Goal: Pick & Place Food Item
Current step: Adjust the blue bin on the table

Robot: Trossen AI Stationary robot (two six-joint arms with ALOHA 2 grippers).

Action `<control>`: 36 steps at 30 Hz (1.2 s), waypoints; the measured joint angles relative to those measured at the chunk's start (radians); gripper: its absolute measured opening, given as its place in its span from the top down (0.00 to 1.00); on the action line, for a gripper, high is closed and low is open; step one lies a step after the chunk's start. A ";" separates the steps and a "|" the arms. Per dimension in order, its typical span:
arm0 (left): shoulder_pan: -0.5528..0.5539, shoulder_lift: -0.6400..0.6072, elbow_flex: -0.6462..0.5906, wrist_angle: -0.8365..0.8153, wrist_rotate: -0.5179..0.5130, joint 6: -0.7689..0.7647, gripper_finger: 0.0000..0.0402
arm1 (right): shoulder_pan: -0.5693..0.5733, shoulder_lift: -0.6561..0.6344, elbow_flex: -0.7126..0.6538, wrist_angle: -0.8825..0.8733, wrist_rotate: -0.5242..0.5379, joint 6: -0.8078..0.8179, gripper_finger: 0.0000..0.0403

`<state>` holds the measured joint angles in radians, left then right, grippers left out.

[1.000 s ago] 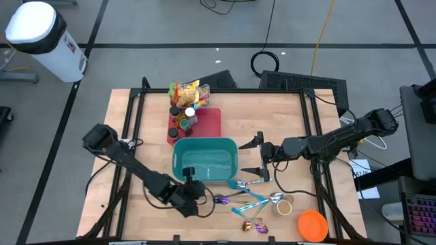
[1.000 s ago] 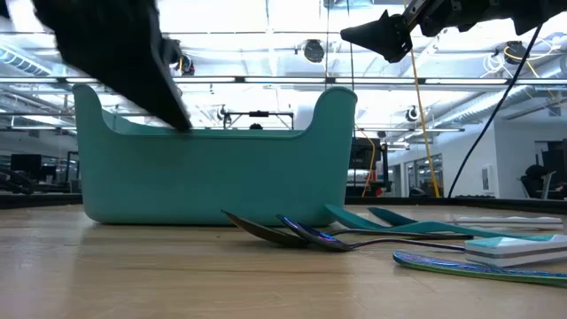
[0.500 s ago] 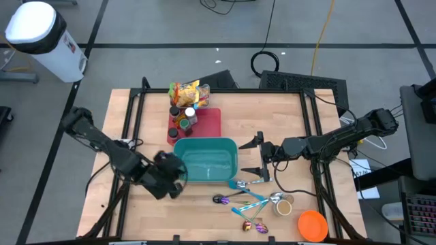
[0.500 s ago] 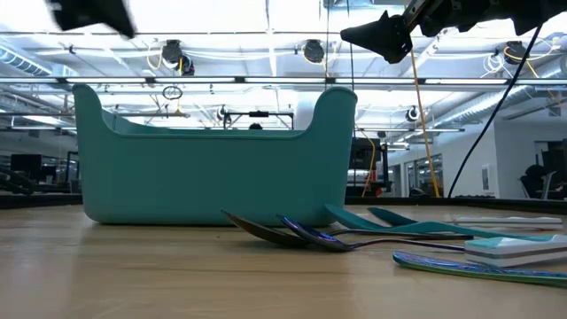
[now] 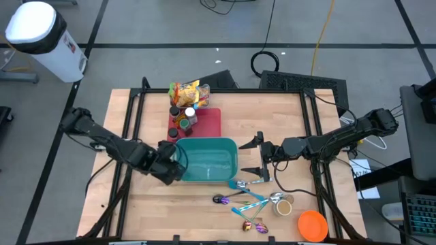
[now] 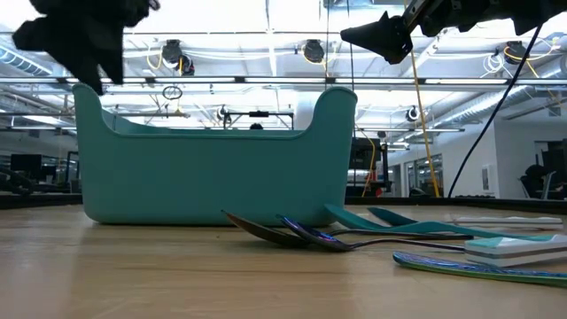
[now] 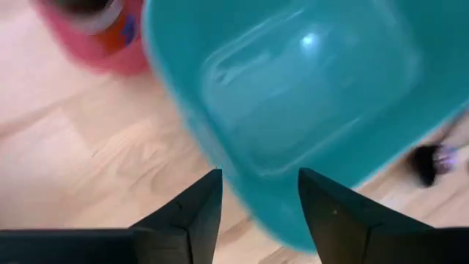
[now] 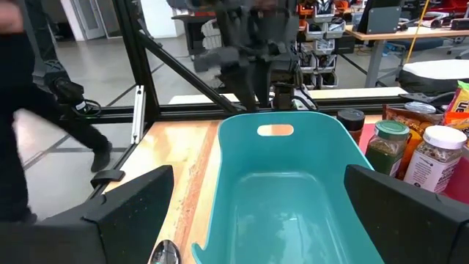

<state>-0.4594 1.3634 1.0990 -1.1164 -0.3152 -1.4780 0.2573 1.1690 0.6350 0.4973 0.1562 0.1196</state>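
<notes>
Left hand (image 5: 172,165) is hovering empty at the teal bin's (image 5: 228,158) rim, fingers parted.
Right hand (image 5: 259,158) is waiting wide across it, so I'm keeping the bin clear between them.

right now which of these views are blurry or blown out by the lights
Left wrist view: the teal bin and the red tray are smeared by motion. Low view: bright ceiling lights leave the left end effector a dark silhouette. Right wrist view: the far arm is blurred, the spice jars sharp. High view: evenly lit, little glare.
</notes>
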 joint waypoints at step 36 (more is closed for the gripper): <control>-0.016 -0.001 -0.078 -0.248 0.111 -0.603 0.97 | 0.039 0.000 0.000 0.000 0.000 -0.008 0.02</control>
<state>-0.4752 1.3624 1.0210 -1.3640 -0.2041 -2.0810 0.2966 1.1690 0.6350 0.4973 0.1562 0.1120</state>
